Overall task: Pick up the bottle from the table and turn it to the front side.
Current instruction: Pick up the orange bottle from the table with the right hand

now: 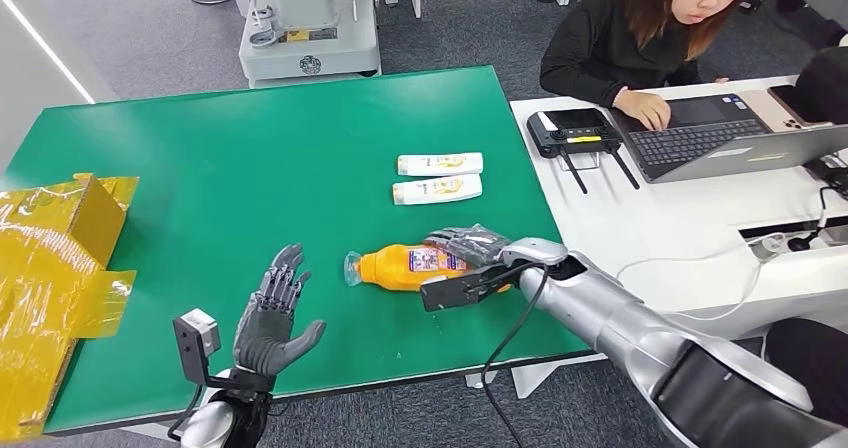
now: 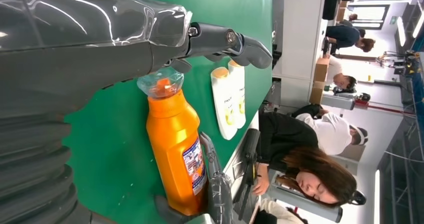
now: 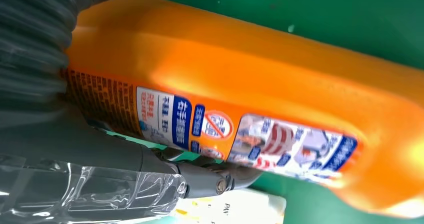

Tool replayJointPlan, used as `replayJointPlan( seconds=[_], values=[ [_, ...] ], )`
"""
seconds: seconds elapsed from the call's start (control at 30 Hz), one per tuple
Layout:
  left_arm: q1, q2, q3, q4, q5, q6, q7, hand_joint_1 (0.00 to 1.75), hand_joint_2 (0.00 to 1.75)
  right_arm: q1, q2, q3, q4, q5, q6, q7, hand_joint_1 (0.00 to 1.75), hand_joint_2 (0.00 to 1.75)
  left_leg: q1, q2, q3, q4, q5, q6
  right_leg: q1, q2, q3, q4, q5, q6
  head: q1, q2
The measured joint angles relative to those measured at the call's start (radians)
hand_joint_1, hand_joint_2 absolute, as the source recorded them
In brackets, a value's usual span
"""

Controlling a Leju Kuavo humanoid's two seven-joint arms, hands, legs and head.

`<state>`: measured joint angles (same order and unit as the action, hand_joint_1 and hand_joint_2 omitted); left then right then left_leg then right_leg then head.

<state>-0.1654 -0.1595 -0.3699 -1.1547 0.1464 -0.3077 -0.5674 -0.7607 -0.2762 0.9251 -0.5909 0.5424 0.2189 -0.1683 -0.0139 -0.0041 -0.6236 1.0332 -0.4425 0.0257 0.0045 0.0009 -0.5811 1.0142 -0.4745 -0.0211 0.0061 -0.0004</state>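
head view: the orange bottle [image 1: 405, 267] lies on its side on the green surface [image 1: 250, 168], toward the near right part, its clear cap end pointing to the robot's left and a label with blue and red print facing up. the right robot hand [image 1: 468, 258] is wrapped around the bottle's base end, dark fingers over the top and the thumb along the near side, so it grips the bottle while the bottle rests on the surface. in the right wrist view the orange bottle [image 3: 260, 89] shows close up, its printed label facing the camera, with a grey finger [image 3: 200, 176] pressed under it. in the left wrist view the bottle [image 2: 176, 144] lies beyond the left hand's thumb [image 2: 235, 44].

the left robot hand [image 1: 272, 313] is raised near the front edge of the surface, palm facing sideways, fingers spread apart and holding nothing, well apart from the bottle.

farther back on the surface lie two white tubes [image 1: 438, 176] side by side. a yellow-wrapped box [image 1: 55, 258] sits at the left edge. to the right, on a white desk [image 1: 640, 228], a person [image 1: 650, 28] types on a laptop [image 1: 720, 138] beside a black controller [image 1: 575, 133].
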Motion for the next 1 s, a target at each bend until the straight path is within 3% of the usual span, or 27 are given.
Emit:
replayJointPlan(
  seconds=[0.03, 0.07, 0.5, 0.67, 0.8, 1.0],
  values=[
    [0.000, 0.000, 0.001, 0.000, 0.002, 0.000, 0.001, 0.00, 1.75, -0.005, 0.000, 0.009, 0.005, 0.004, 0.003, -0.001, 1.71, 1.75, 0.000, 0.000, 0.000, 0.000, 0.000, 0.000, 0.000, 0.000, 0.000, 0.000, 0.000, 0.000, 0.000, 0.000],
    [0.001, 0.000, 0.002, 0.000, 0.005, 0.000, 0.002, 0.00, 1.75, -0.010, 0.000, 0.017, 0.010, 0.006, 0.006, -0.003, 1.74, 1.75, 0.000, 0.000, 0.000, 0.000, 0.000, 0.000, 0.000, 0.000, 0.000, 0.000, 0.000, 0.000, 0.000, 0.000],
    [0.009, 0.000, 0.012, 0.000, 0.014, -0.003, 0.011, 0.00, 1.75, -0.031, 0.006, 0.049, 0.042, 0.002, -0.003, -0.020, 1.75, 1.75, 0.000, 0.000, 0.001, 0.000, 0.000, 0.000, 0.000, 0.000, 0.002, 0.000, 0.000, 0.000, 0.000, 0.000],
    [0.020, -0.003, 0.025, 0.000, 0.006, -0.001, 0.011, 0.00, 1.75, -0.022, 0.006, 0.047, 0.040, -0.044, -0.058, -0.083, 1.75, 1.75, 0.000, 0.000, 0.001, 0.000, 0.000, 0.000, 0.000, 0.000, 0.001, 0.000, 0.000, 0.000, 0.000, 0.000],
    [0.041, -0.005, 0.041, -0.007, -0.004, 0.009, 0.011, 0.00, 1.75, 0.036, -0.020, 0.000, -0.035, -0.158, -0.141, -0.149, 1.75, 1.75, 0.000, 0.000, 0.001, 0.000, 0.000, 0.000, 0.000, 0.000, 0.001, 0.000, 0.000, 0.000, 0.000, 0.000],
    [0.057, -0.006, 0.054, -0.016, -0.011, 0.013, 0.011, 0.00, 1.75, 0.148, -0.069, -0.101, -0.201, -0.242, -0.216, -0.165, 1.75, 1.75, 0.000, -0.004, 0.000, 0.000, -0.001, 0.001, 0.000, -0.003, 0.000, 0.000, -0.001, 0.001, 0.000, 0.000]
  ],
)
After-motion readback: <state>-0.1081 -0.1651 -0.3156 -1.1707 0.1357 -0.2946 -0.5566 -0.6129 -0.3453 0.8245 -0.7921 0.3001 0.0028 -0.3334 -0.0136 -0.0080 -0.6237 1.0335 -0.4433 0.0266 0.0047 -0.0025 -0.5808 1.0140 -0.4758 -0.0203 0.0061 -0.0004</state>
